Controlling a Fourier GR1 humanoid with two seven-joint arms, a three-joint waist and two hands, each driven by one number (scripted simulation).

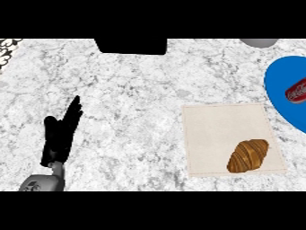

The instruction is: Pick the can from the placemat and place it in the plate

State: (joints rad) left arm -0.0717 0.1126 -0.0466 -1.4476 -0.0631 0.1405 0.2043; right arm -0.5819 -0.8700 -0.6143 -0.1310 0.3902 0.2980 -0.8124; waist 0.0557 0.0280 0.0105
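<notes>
The beige placemat point(221, 130) lies on the marble counter point(128, 90); a croissant point(248, 155) rests in its near right corner; up and to the right of the placemat, just beside its far right corner, sits the blue plate point(294, 112), cut by the view's edge; the red cola can point(303, 89) stands upright on that plate; well left of the placemat the left hand point(59, 134) rests with fingers straight, holding nothing; beyond the placemat stands a black box point(131, 46).

Red can point(303, 89) upright on blue plate point(293, 114) beside beige placemat point(215, 130)
</notes>
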